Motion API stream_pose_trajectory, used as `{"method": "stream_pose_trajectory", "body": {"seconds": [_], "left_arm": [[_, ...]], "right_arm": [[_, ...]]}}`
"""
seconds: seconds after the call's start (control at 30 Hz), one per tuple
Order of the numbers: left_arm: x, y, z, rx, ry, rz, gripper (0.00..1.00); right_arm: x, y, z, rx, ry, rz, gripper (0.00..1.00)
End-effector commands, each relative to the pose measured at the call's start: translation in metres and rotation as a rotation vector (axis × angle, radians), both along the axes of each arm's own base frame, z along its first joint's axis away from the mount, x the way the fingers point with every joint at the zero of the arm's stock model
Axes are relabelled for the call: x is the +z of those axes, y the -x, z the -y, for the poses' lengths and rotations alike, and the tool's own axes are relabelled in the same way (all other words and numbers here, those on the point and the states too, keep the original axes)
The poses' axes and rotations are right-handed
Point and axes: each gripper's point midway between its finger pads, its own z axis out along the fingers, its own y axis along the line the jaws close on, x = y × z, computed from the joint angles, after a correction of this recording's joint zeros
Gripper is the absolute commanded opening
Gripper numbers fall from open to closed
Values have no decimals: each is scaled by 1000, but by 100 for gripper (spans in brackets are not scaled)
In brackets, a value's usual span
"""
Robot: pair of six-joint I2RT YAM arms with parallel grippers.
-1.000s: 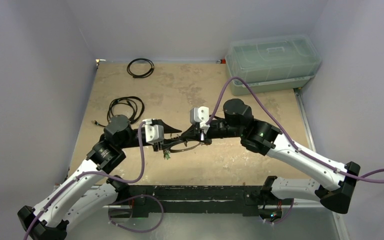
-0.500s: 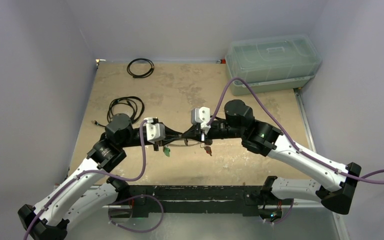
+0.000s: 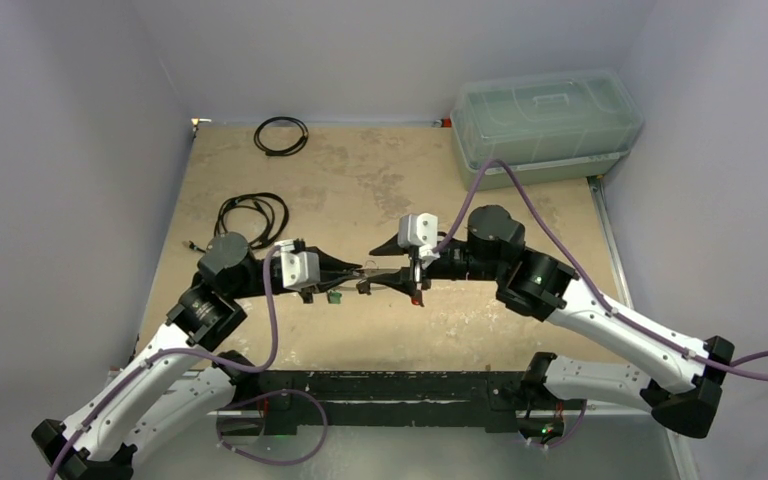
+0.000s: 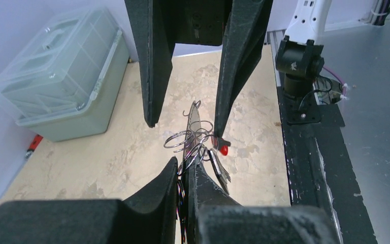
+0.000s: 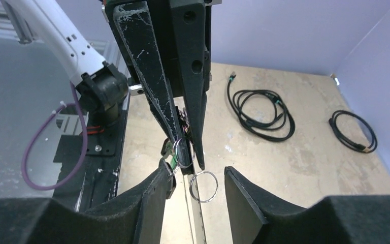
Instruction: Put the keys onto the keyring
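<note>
The keyring (image 3: pixel 392 271) hangs level above the table between both grippers. My left gripper (image 3: pixel 352 268) is shut on one end of it; in the left wrist view (image 4: pixel 185 165) the ring (image 4: pixel 193 119) stands edge-on out of the jaws. Small split rings hang by the jaws with a red-headed key (image 4: pixel 224 150) and a silver key (image 4: pixel 221 168). The red key (image 3: pixel 417 297) and a green key (image 3: pixel 333 296) dangle below. My right gripper (image 3: pixel 372 268) is open, its fingers straddling the ring (image 5: pixel 197 218) without clamping it. A split ring (image 5: pixel 203 202) and the green key (image 5: pixel 172 160) hang near its left finger.
A clear lidded plastic box (image 3: pixel 545 125) stands at the back right. A thin black cable loop (image 3: pixel 281 135) lies at the back, and a black coiled cord (image 3: pixel 252 215) lies behind my left arm. The black base rail (image 3: pixel 390 385) runs along the near edge.
My right gripper has opened and its arm has drawn back to the right. The keyring went from tilted to level. The red key now hangs in sight. My left arm shifted slightly left.
</note>
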Motion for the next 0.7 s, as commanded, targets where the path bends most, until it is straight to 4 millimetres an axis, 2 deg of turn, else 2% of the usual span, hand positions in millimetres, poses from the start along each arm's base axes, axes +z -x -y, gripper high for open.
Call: {"method": "stream_pose_trajectory", "body": {"seconds": [0.0,0.27,0.53,0.67], "left_arm": [[41,7,-3,-25,108,97,0],[43,8,-3,-41,120,88,0],[42,7,-1,-49,120,74,0],[42,2,-2,-17,120,71,0]], "right_arm": [[27,-1,6,-40,-109,32,49],[29,0,2,-17,-101,37,44],[32,3,-10,43,-96,39,35],[33,1,-6,22,-94,48,37]]}}
